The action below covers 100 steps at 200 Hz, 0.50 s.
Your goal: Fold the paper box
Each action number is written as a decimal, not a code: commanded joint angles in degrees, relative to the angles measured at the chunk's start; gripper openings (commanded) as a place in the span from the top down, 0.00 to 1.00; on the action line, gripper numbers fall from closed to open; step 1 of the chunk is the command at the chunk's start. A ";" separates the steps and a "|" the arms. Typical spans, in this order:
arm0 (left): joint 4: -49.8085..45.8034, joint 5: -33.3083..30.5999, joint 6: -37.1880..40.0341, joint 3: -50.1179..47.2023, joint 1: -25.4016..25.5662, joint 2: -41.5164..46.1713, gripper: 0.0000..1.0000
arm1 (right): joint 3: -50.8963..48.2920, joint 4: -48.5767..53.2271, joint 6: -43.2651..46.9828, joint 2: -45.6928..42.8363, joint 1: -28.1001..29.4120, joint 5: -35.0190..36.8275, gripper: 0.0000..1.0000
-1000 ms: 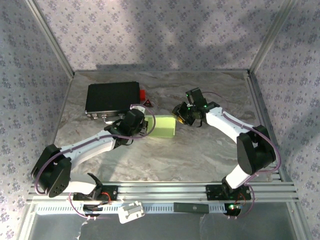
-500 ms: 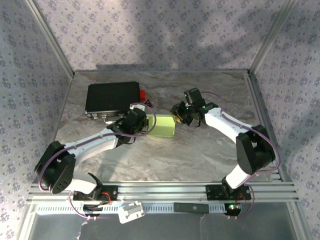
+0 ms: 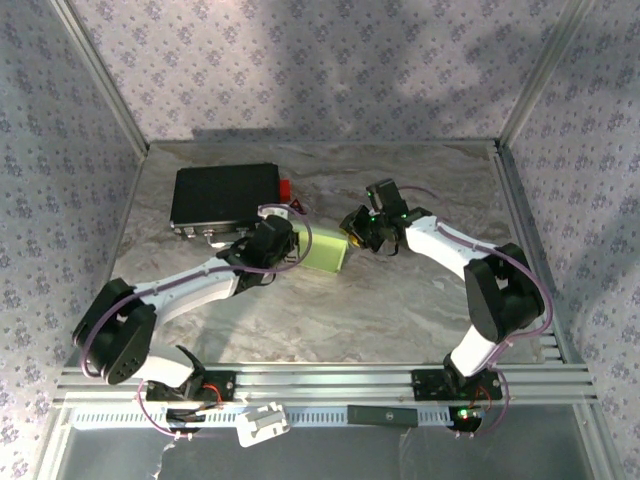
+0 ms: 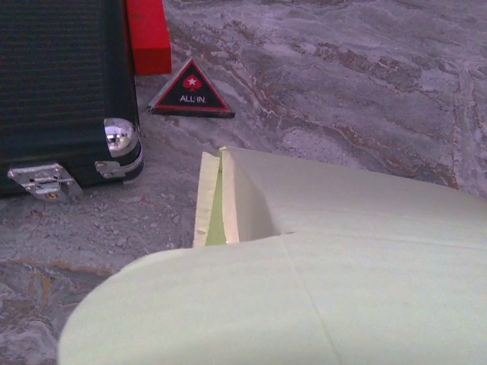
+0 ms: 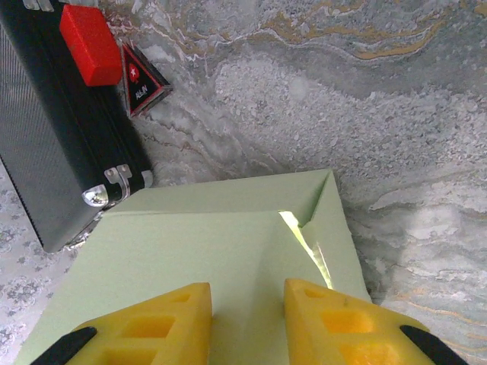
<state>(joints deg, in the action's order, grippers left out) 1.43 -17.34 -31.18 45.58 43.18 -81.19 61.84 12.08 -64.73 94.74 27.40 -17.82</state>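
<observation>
Overhead, we see a marbled grey worktop enclosed by walls papered in a small floral print, with aluminium posts at the corners and a slotted aluminium rail along the near edge. At the far left of the worktop lies a black rectangular case. In the left wrist view we note its ribbed lid, a chrome corner cap and a metal latch on its side. A red block sits against the right end of the case. Just beside it, flat on the worktop, lies a black triangular marker edged in red, bearing a star and the words "ALL IN".
</observation>
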 commanded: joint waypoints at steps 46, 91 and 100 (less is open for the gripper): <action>8.86 1.37 -0.31 -4.04 0.24 -1.60 0.97 | -1.46 -6.01 -1.25 2.72 0.03 -2.38 0.70; 9.73 2.13 -0.55 -4.80 0.07 -2.46 0.97 | -1.38 -7.91 -3.05 3.78 0.00 -3.19 0.71; 9.72 2.01 -0.52 -4.91 0.14 -2.49 0.97 | -1.41 -8.15 -3.43 3.83 -0.05 -3.43 0.71</action>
<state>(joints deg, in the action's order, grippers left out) 7.60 -17.34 -31.20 40.95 43.11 -82.85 60.55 6.00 -66.26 97.73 27.11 -18.50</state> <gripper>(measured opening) 0.045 0.291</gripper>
